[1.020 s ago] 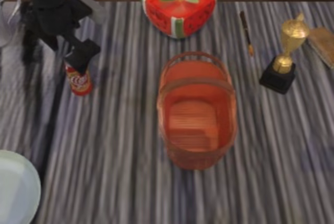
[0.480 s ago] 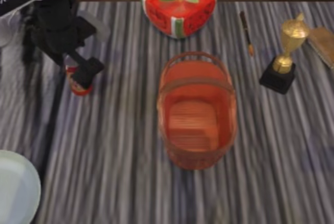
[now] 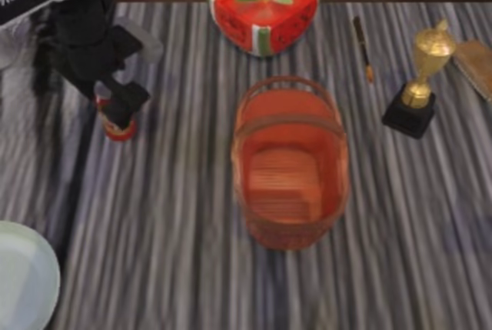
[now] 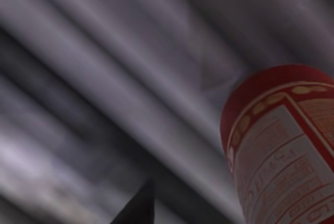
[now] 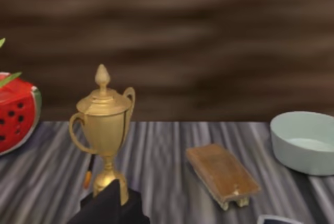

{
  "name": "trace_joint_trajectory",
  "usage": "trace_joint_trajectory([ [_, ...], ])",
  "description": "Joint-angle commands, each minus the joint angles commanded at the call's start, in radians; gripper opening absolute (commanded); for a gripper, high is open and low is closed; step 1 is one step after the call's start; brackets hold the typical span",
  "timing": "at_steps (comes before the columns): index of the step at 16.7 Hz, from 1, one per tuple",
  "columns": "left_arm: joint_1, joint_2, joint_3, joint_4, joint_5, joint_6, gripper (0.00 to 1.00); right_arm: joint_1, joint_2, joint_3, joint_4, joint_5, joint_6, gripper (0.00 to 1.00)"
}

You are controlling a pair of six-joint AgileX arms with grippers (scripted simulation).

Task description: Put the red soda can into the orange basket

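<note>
The red soda can (image 3: 120, 129) stands upright at the table's left, mostly covered from above by my left gripper (image 3: 121, 107). In the left wrist view the can (image 4: 284, 151) fills one side with its white label. One dark fingertip (image 4: 139, 209) shows apart from the can with bare table between them, so the gripper is open around it. The orange basket (image 3: 290, 226) sits at the table's middle, well to the right of the can, with its handle arched across it. My right gripper (image 5: 130, 212) is parked out of the top view, near the trophy.
A red box with green leaves (image 3: 264, 7) stands at the back. At the right are a pen (image 3: 363, 47), a gold trophy (image 3: 421, 80) and a brown block (image 5: 222, 174). A pale plate (image 3: 23, 276) lies front left, and a pale bowl (image 5: 305, 140) shows in the right wrist view.
My left gripper has dropped over the can, which showed most of its side a second ago and now shows only its lower rim. The can and basket have not moved.
</note>
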Motion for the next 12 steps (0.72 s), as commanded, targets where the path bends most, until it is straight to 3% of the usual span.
trace_joint_trajectory([
  [8,0.0,0.0,0.0,0.0,0.0,0.0,0.02,0.0,0.0,0.0,0.0,0.0,0.0,1.0],
  [12,0.0,0.0,0.0,0.0,0.0,0.0,0.0,0.0,0.0,0.0,0.0,0.0,0.0,1.0],
])
